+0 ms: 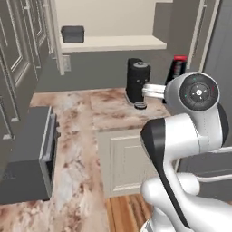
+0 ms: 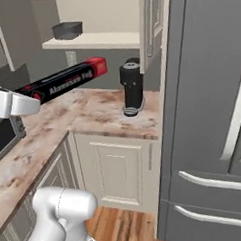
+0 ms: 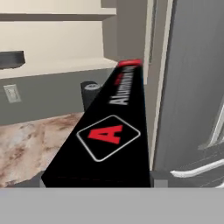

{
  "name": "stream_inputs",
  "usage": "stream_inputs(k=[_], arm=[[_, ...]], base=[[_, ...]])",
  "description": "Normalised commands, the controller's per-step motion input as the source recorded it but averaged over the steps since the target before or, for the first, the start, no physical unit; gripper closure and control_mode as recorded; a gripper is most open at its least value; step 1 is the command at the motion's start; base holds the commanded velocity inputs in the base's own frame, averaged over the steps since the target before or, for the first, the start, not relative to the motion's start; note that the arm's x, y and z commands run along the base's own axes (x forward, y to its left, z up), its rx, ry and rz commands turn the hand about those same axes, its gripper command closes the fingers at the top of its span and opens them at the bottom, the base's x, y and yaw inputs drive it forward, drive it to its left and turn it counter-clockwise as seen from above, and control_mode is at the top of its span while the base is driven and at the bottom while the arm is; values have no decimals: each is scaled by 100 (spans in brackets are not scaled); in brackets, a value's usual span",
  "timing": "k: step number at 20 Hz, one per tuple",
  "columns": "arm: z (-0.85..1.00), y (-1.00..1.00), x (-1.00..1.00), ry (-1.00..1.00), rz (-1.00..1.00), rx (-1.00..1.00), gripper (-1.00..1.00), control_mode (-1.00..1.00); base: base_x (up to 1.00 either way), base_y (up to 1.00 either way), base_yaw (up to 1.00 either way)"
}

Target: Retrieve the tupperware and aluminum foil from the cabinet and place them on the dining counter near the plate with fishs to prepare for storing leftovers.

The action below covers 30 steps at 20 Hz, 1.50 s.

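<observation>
The gripper is clamping the aluminum foil lengthwise above the stone counter, while the tupperware is sitting on the cabinet shelf.

I am in a home kitchen. A marbled stone bench runs round a corner over white panelled base cabinets. A black coffee machine stands at its far end beside a tall grey refrigerator, under an open cream wall cabinet; the floor is wood.
</observation>
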Motion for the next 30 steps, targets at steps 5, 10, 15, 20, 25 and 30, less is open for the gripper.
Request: stream_inputs(k=[5, 10, 15, 20, 25, 30], arm=[[0, 0, 0, 0, 0, 0, 100, 100], [0, 0, 0, 0, 0, 0, 100, 100], [0, 0, 0, 0, 0, 0, 100, 100], [0, 0, 0, 0, 0, 0, 100, 100], [0, 0, 0, 0, 0, 0, 100, 100], [0, 0, 0, 0, 0, 0, 100, 100]], base=[[-89, -23, -54], [-18, -24, -74], [0, -15, -83], [27, -10, -74], [66, -1, -63], [55, 0, -68]])
